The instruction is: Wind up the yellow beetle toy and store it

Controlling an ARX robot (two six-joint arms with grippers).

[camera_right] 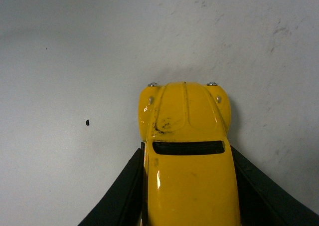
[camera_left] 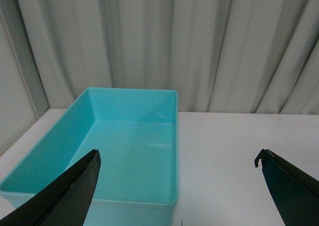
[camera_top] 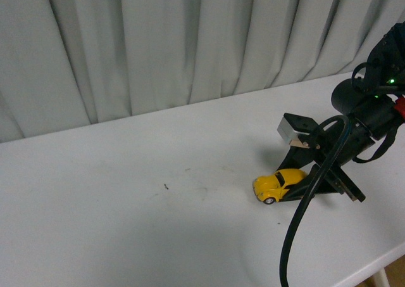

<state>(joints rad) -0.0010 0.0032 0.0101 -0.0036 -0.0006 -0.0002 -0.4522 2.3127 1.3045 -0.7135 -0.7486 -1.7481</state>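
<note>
Left gripper (camera_left: 178,155) hung spread wide with nothing between its fingers, looking down on an open turquoise bin (camera_left: 175,136) that stood on the white table (camera_top: 95,223) with its far end close to the back edge, under the grey curtain (camera_top: 158,46). The bin was bare inside. It lay outside the front view, so which corner it was nearer could not be told.

Across the middle of the tabletop there was only a small dark speck (camera_top: 166,186) and some faint scuffs.

Further right, about midway between the back edge and the front edge and well in from the front-right corner, the yellow beetle toy (camera_top: 273,184) sat on its wheels with its nose toward the left edge. The right gripper (camera_top: 286,185) reached down at a low slant from the right edge, and the right wrist view showed its two black fingers (camera_right: 124,186) pressed against the car's flanks behind the windscreen, so it was clamped on the toy.

By my reading the grasp was made and the winding stage was in hand; whether the spring had been wound could not be told. Storing was not done: the car needed carrying over and dropping into the bin.
</note>
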